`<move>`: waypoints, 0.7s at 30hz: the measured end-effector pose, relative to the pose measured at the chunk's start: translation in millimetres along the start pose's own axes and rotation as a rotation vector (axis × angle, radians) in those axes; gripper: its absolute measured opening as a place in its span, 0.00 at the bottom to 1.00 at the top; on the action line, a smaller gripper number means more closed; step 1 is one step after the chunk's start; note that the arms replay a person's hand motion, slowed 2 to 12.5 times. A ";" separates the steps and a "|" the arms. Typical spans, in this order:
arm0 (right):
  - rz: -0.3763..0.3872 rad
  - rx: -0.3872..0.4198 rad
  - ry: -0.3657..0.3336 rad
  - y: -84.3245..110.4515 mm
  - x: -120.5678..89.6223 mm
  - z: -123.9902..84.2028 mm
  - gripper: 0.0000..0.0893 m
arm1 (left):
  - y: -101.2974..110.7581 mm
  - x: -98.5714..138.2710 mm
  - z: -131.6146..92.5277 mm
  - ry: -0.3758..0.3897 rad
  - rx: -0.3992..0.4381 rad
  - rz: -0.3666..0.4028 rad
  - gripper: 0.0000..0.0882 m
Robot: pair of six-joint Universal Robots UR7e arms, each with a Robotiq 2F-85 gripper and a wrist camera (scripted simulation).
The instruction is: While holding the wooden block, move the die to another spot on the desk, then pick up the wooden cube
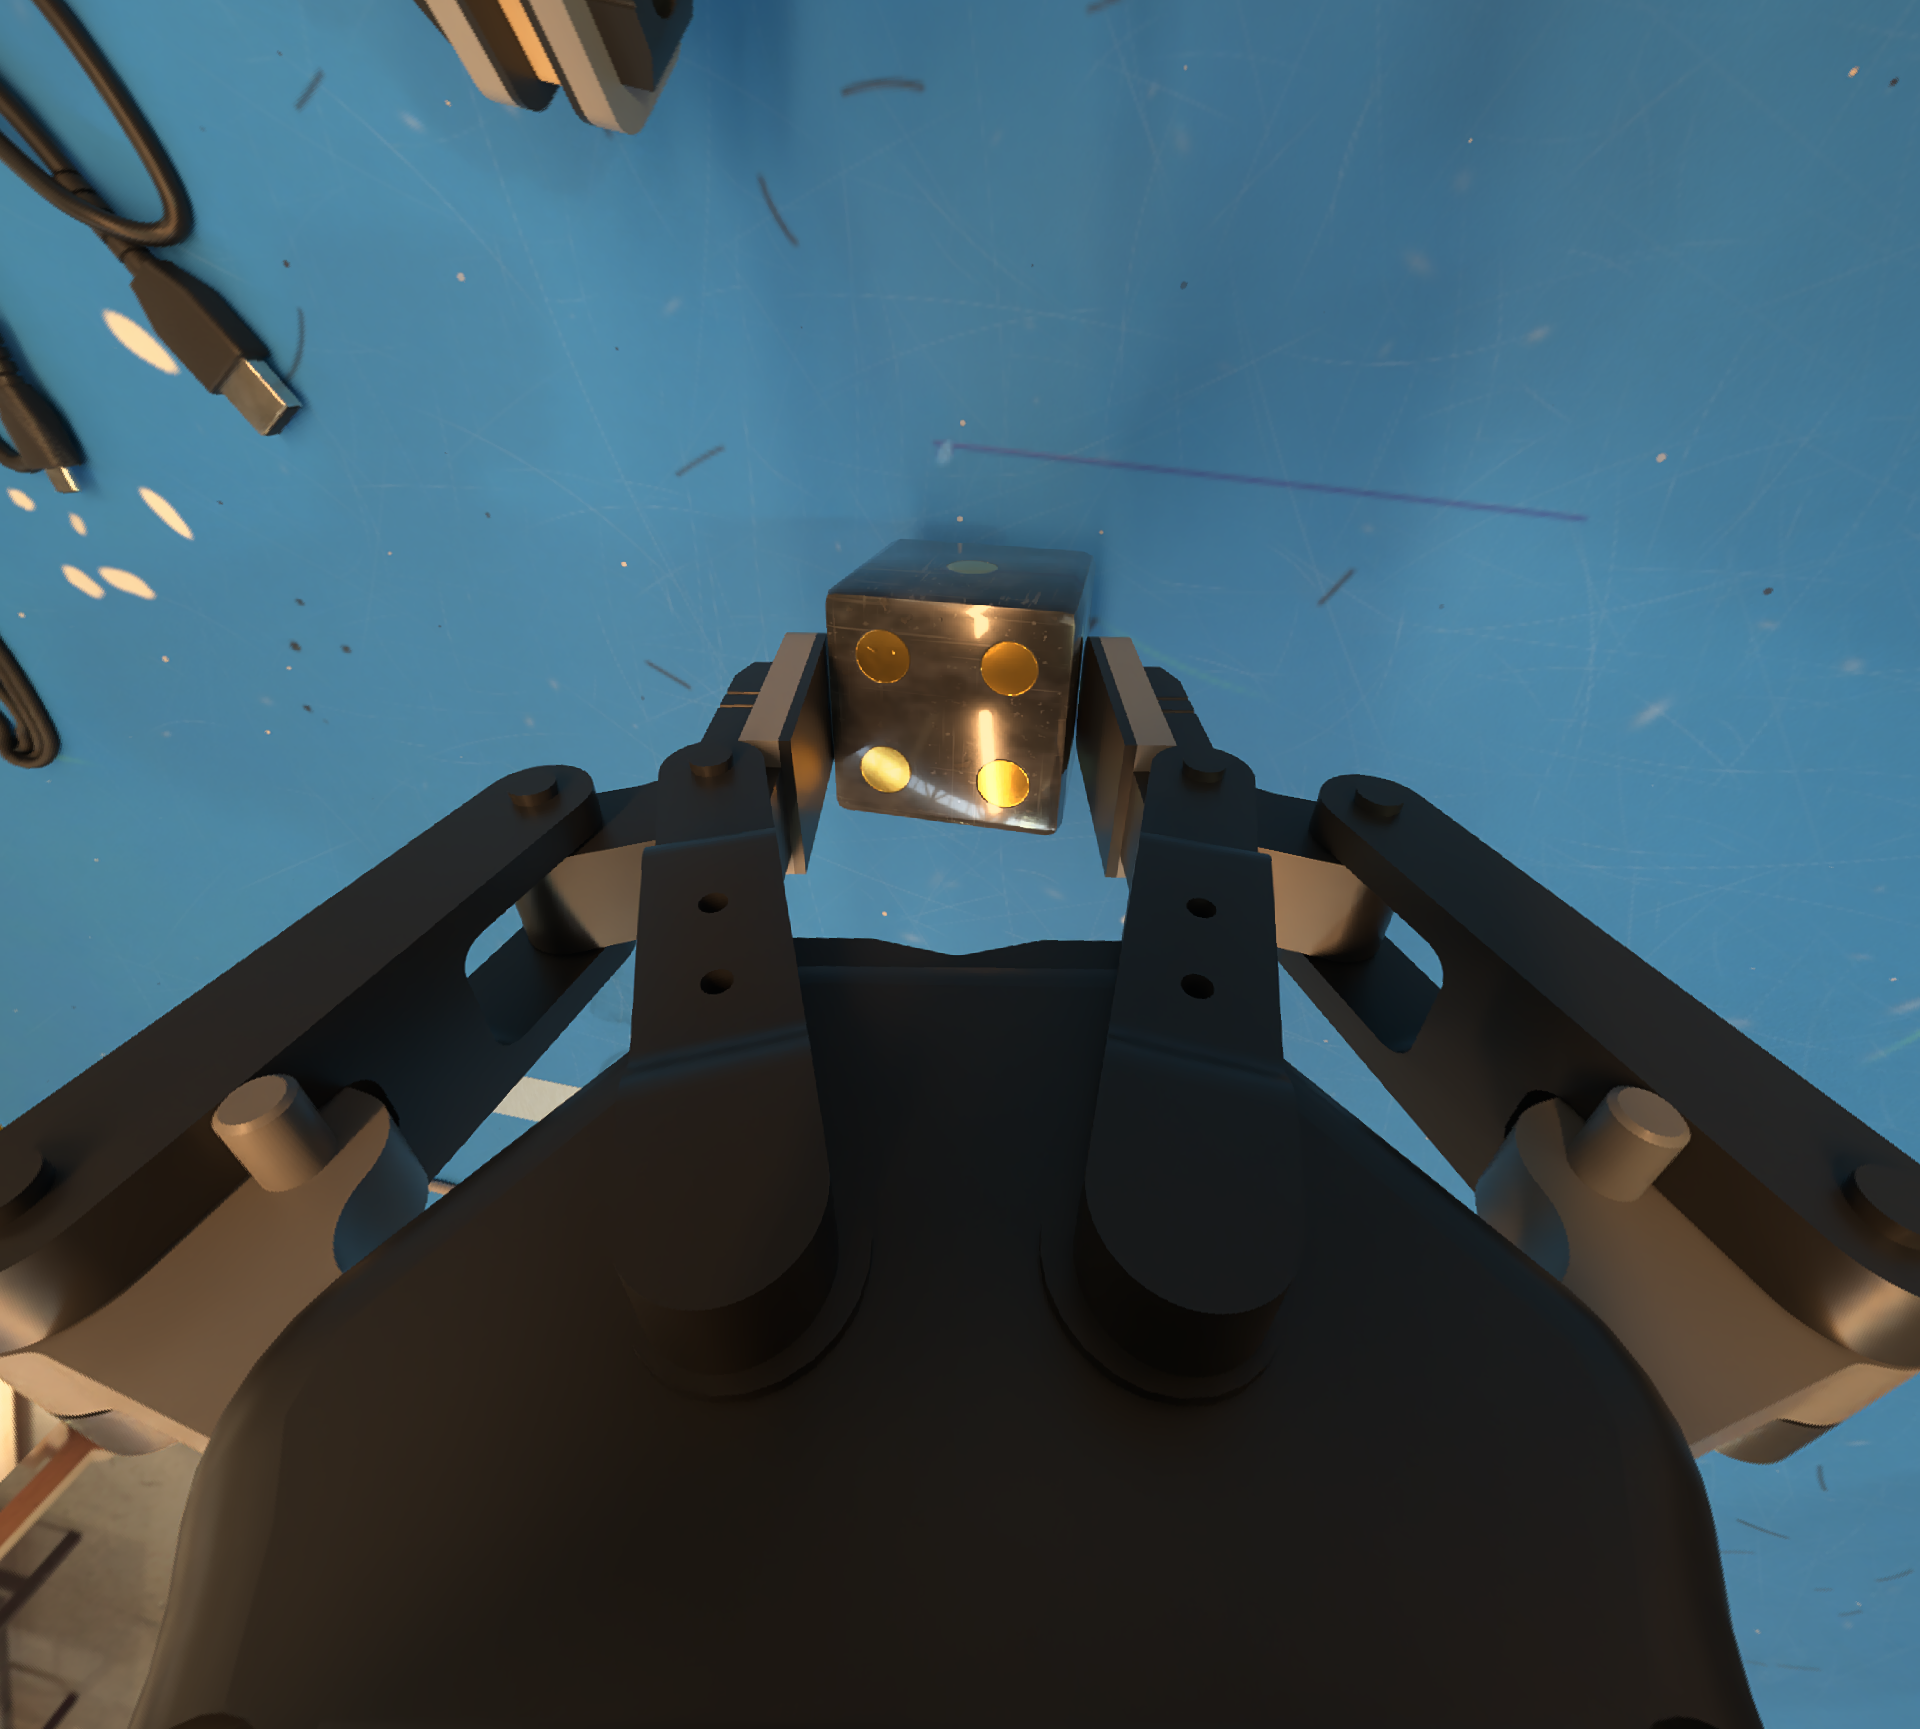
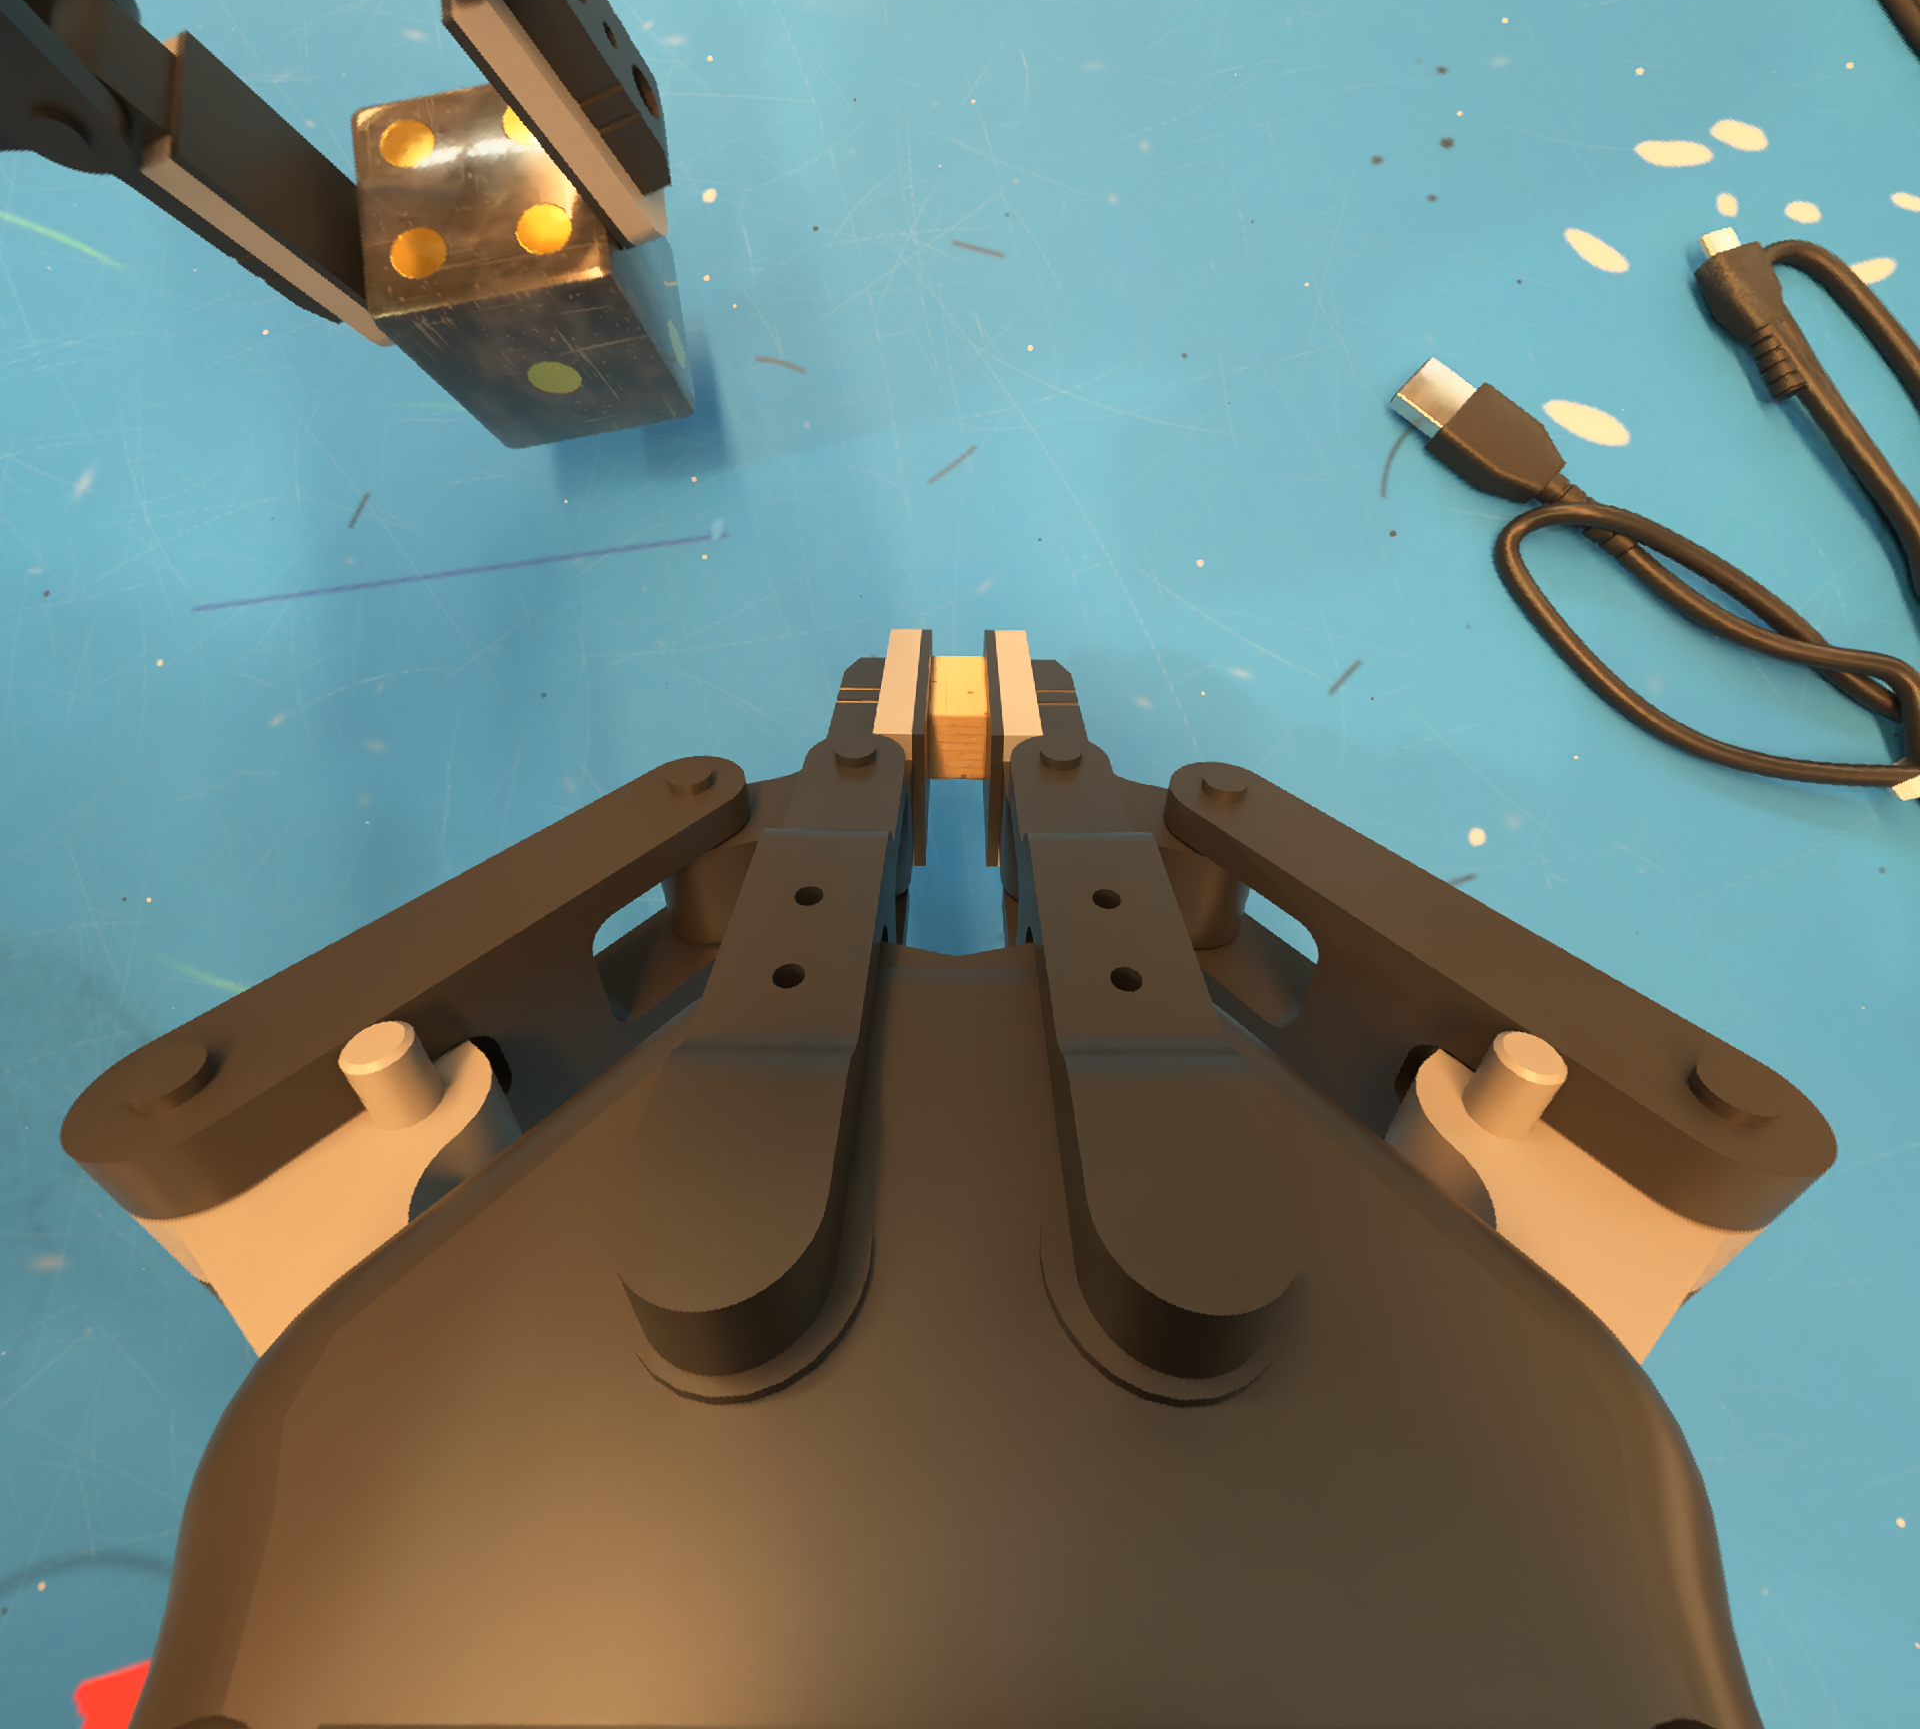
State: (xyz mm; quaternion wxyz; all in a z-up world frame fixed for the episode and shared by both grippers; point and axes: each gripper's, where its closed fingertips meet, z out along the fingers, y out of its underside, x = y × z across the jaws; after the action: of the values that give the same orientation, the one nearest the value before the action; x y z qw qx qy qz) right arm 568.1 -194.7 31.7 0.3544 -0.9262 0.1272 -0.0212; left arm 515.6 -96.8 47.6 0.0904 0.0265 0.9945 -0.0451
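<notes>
On my left wrist feed, the left pincer [image 1: 954, 723] straddled the dark die [image 1: 954, 687], its four-dot face toward the camera. One pad sat against the die; I could not make out whether the other touched it too, so I could not tell whether it was clamped. Nor could I tell whether the die was held clear of the blue counter [image 1: 1351, 225]. On the right feed, the right pincer [image 2: 958, 692] was clamped on the small wooden block [image 2: 957, 715], held above the counter. A black USB cable [image 2: 1662, 557] lay off to that side, well apart from the die.
</notes>
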 end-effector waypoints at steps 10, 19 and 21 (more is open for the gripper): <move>0.001 0.002 -0.002 -0.1 0.0 -0.2 0.10 | 3.8 -0.1 16.9 0.023 -0.035 0.025 0.48; -0.001 0.002 -0.002 0.1 -0.3 -0.1 0.10 | -1.1 0.4 19.0 0.049 0.011 0.011 0.48; -0.001 0.002 -0.003 0.0 -0.4 -0.1 0.10 | -1.4 0.0 18.9 0.050 0.017 0.006 0.48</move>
State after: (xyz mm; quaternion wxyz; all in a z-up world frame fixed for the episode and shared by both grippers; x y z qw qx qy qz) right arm 567.7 -194.7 31.8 0.3553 -0.9260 0.1262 -0.0202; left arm 518.8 -99.9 29.2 0.0653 0.0314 0.9960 -0.0525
